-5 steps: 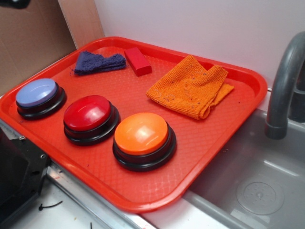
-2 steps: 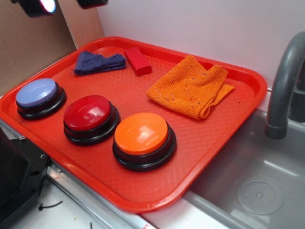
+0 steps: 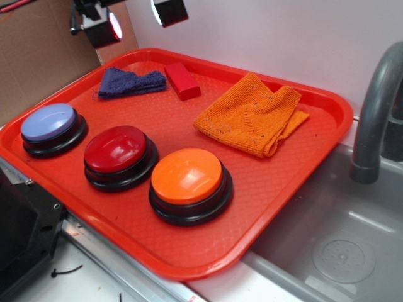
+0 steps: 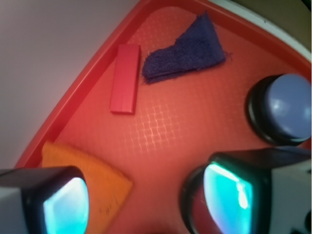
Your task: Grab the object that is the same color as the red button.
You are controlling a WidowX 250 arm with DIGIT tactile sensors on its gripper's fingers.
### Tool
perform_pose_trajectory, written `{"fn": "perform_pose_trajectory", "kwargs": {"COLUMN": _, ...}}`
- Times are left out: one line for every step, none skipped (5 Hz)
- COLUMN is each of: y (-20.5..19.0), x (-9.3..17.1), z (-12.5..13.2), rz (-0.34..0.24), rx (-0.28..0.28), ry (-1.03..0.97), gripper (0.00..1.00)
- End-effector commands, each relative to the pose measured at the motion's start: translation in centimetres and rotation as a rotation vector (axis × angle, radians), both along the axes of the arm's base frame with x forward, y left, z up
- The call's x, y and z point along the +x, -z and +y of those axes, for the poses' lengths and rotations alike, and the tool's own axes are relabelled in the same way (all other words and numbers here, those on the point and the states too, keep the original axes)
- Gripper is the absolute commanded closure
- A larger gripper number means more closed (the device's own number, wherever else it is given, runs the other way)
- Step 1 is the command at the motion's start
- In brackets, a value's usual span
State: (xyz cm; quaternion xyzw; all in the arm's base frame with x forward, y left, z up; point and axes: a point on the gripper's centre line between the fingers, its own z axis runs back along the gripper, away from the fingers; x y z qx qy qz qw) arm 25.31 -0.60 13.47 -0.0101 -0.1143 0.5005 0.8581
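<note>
Exterior view: the hand hangs high over the back left corner of the tray, its two fingers spread wide with nothing between them. The block lies flat on the tray near the back rim, touching or all but touching the blue cloth on one side, with the orange cloth well apart on the other. Along the front sit three buttons in a row: the red button in the middle, the blue button and the orange button to either side. A grey tap stands over the sink beside the tray. The hand is above and a little to the left of the block in the picture, well clear of it.

Wrist view: the block shows ahead of the fingers, lying close along the tray rim, its long side next to the blue cloth. The fingers are wide and empty. A corner of the orange cloth and the blue button are also in frame.

By my reading, nothing of the grab is done yet: the block is untouched. Left to do is line up over it, come down, and close across its narrow width, minding the rim and the cloth on either side
</note>
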Motion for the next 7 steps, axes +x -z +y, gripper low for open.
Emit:
{"fn": "perform_pose_trajectory", "kwargs": {"y": 3.6, "x": 5.2, "z": 3.4, "rz": -0.023, "rx": 0.059, "ry": -0.142, "gripper": 0.0}}
{"fn": "perform_pose_trajectory", "kwargs": {"y": 5.5, "x": 5.9, "z": 4.5, "rz": 0.003, "rx": 0.096, "ry": -0.163, "gripper": 0.0}}
{"fn": "perform_pose_trajectory", "kwargs": {"y": 6.9, "x": 5.9, "z": 5.1, "rz": 0.027, "rx": 0.12, "ry": -0.188, "gripper": 0.0}}
{"fn": "perform_pose_trajectory", "kwargs": {"y": 8.1, "x": 6.3, "z": 5.3, "rz": 0.045, "rx": 0.154, "ry": -0.198, "gripper": 0.0}}
{"fn": "perform_pose_trajectory", "kwargs": {"y": 9.3, "x": 7.3, "z": 5.1, "rz": 0.041, "rx": 0.132, "ry": -0.192, "gripper": 0.0}}
{"fn": "perform_pose_trajectory", "kwargs": {"y": 9.5, "x": 7.3, "z": 5.2, "rz": 0.031, "rx": 0.114, "ry": -0.211, "gripper": 0.0}}
{"fn": "perform_pose_trajectory", "kwargs": {"y": 9.8, "x": 6.6, "z": 5.6, "rz": 0.004, "rx": 0.058, "ry": -0.216, "gripper": 1.0}}
